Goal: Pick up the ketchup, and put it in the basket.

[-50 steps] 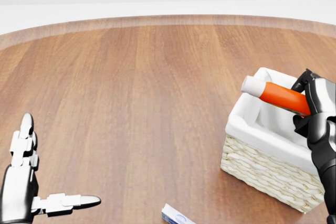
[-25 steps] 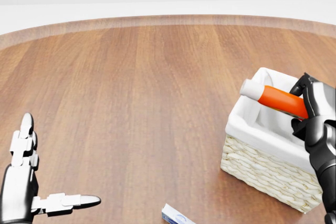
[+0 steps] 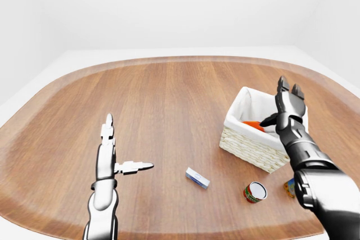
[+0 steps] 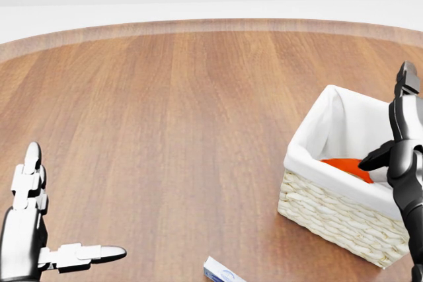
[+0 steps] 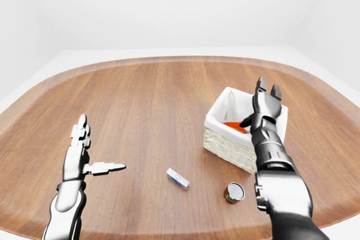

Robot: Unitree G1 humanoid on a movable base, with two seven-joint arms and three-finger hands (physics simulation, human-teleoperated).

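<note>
White walls and a pale floor ring a broad oval wooden table [image 3: 169, 99] that fills all three views. Nearest the robot in the left-eye view, its left hand [image 3: 107, 150] hovers low over the wood at the left with fingers straight and thumb stuck out sideways, spread wide and holding nothing; it looks parked clear of the work. Near the bottom edge lie a small blue-and-white box [image 3: 197, 178], a red can [image 3: 255, 191] standing upright, and a partly hidden small item at the right that I cannot identify, none of them involved. Farther up on the right, the right hand [image 4: 400, 137] stands just above the wicker basket [image 4: 330, 212], fingers upright and apart, gripping nothing, which suggests a release. Below it the ketchup [image 4: 347, 168] lies inside the white-lined basket, only its orange-red body showing above the rim, so the task seems essentially done. Beyond, bare wood runs to the table's curved rim.
</note>
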